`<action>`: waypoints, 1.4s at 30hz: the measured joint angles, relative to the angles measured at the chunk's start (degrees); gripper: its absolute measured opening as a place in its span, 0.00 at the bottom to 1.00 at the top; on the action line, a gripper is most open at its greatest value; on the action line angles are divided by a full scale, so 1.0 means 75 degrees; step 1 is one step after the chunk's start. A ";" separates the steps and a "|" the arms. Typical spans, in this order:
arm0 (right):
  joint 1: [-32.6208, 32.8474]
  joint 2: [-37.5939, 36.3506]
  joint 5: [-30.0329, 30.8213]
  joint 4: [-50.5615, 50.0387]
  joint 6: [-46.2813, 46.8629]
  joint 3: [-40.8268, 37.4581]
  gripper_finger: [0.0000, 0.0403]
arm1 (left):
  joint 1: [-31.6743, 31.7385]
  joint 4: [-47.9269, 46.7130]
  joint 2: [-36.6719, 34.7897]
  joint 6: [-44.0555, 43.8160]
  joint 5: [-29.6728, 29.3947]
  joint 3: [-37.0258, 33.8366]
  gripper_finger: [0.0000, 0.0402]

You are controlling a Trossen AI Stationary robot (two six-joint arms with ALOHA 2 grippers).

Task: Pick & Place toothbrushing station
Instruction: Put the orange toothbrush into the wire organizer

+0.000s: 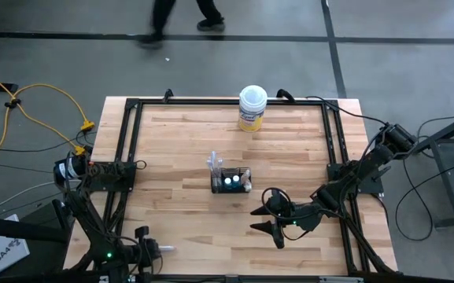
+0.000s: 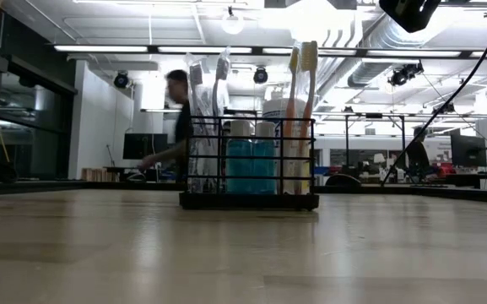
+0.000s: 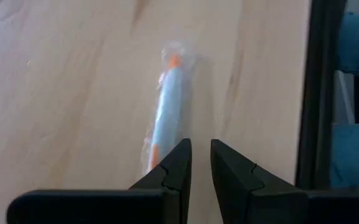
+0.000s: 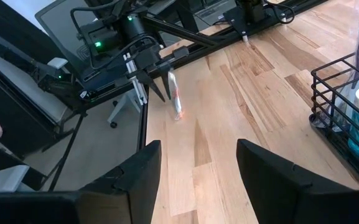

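Note:
The black wire-mesh holder (image 1: pixel 230 181) stands on its base at the table's middle, with slim pale toothbrushes (image 2: pixel 302 110) upright in it and two teal white-capped tubes (image 2: pixel 251 160). It also shows in the right wrist view (image 4: pixel 344 118). My right gripper (image 1: pixel 264 220) is open and empty, well above the table, to the right of the holder and nearer the near edge. My left gripper (image 3: pixel 201 158) is at the near left corner, all but shut, with a narrow gap and nothing in it. A wrapped pale-blue and orange toothbrush (image 3: pixel 167 109) lies flat on the table just ahead of its fingertips.
A white-lidded yellow round tub (image 1: pixel 252 108) stands near the far edge. A black frame rail (image 1: pixel 132 149) runs around the tabletop. A person (image 2: pixel 175 118) moves beyond the far edge. There is bare wood between the holder and the near edge.

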 joint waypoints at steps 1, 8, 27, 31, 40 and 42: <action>0.0000 0.0000 0.0000 0.0000 0.0000 0.0000 0.50 | 0.0016 0.0000 0.0000 0.0110 -0.0001 0.0046 0.14; 0.0000 0.0000 0.0000 0.0000 0.0000 0.0000 0.50 | 0.0121 -0.0015 0.0000 0.0578 -0.0003 0.0182 0.14; -0.0002 0.0000 -0.0007 -0.0003 0.0000 0.0000 0.50 | 0.0814 -0.0543 -0.0012 0.1495 0.1925 0.0640 0.02; -0.0001 0.0000 -0.0023 -0.0005 0.0000 0.0000 0.50 | 0.0990 -0.0602 -0.0012 0.1728 0.2310 0.0651 0.08; -0.0003 0.0000 -0.0026 -0.0032 -0.0003 0.0000 0.50 | 0.1223 -0.0629 -0.0015 0.1962 0.2904 0.0818 0.27; -0.0001 0.0000 -0.0024 -0.0035 -0.0001 0.0000 0.50 | 0.1222 -0.0715 -0.0015 0.1831 0.3153 0.0820 0.30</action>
